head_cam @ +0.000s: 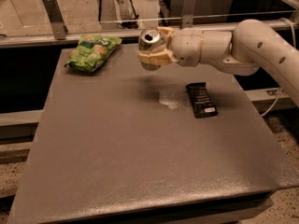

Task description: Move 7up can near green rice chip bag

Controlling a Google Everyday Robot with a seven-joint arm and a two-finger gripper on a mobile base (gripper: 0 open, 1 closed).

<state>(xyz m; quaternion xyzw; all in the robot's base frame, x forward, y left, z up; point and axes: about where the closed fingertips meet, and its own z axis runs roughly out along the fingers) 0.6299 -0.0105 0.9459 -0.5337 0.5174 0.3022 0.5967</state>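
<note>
Flat black bar [201, 99] lies on the table [117, 162] nearer than the gripper [150, 48], below its wrist. The gripper, aloft, clamps the 7up can [149, 37], silver top and long axis tilted toward the camera. Past its fingertips, well apart, lies the green rice chip bag [93, 52].

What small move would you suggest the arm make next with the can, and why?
Probably shift it left toward the green rice chip bag, then lower it. The hand, shut on the 7up can, hangs over the far part of the table, to the right of the bag with bare surface between them. The can is held off the table, not set down.
</note>
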